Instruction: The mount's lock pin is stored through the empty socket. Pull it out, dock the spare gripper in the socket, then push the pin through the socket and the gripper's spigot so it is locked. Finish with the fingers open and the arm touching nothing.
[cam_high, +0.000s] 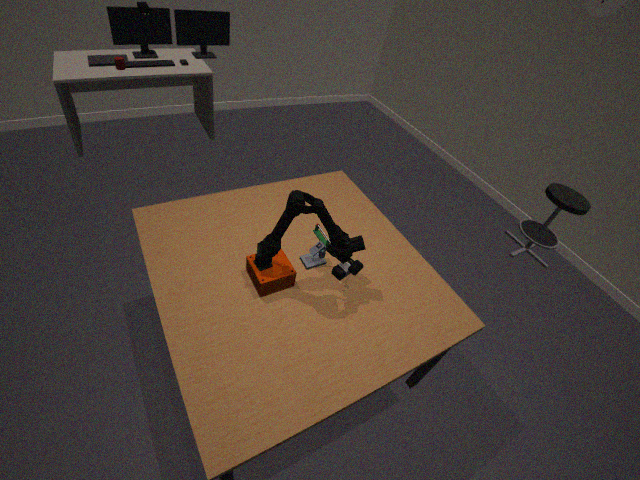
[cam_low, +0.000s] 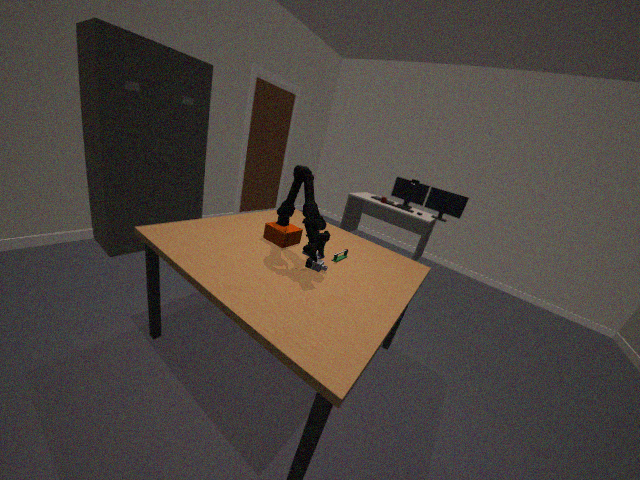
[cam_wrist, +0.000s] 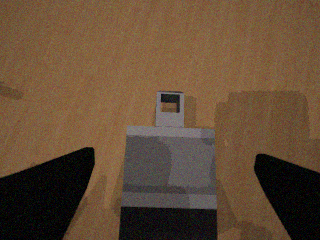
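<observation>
On the wrist view I have the gripper (cam_wrist: 167, 195) spread wide with nothing in it, its dark fingers either side of the spare gripper (cam_wrist: 169, 172); that piece lies flat on the table (cam_wrist: 100, 60), grey body and small square spigot (cam_wrist: 170, 109) pointing away; from above, the mount (cam_high: 313, 255) stands just beside it, near the orange base (cam_high: 271, 273); I cannot make out the pin.
</observation>
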